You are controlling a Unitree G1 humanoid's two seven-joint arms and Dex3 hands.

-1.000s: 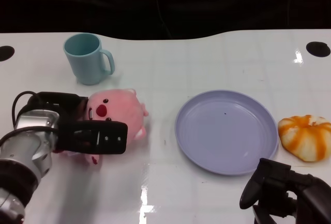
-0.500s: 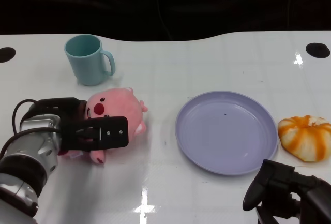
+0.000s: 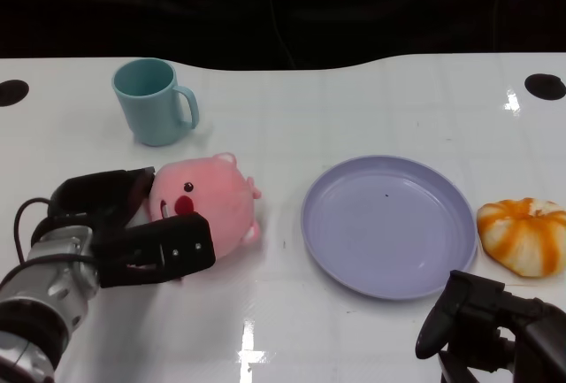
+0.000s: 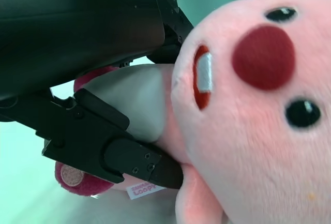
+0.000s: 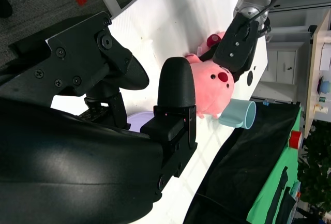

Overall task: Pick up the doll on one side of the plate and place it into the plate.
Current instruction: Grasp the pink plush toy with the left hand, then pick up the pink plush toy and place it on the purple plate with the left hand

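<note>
Progress is at the grasp: the left hand [image 3: 141, 228] has its black fingers wrapped around the pink plush doll [image 3: 208, 203], one digit behind it and one across its front, as the left wrist view confirms. The doll sits on the bench [image 3: 371, 100], just left of the lavender plate [image 3: 386, 224] and not touching it; whether it has lifted off I cannot tell. Carrying it across and releasing it into the plate remain. The right hand [image 3: 482, 325] waits near the plate's front edge, holding nothing, fingers loosely apart.

The bench is white and glossy, with glare patches. A teal mug [image 3: 155, 100] stands behind the doll; an orange-and-white plush pumpkin [image 3: 523, 234] lies right of the plate. Beyond is dark.
</note>
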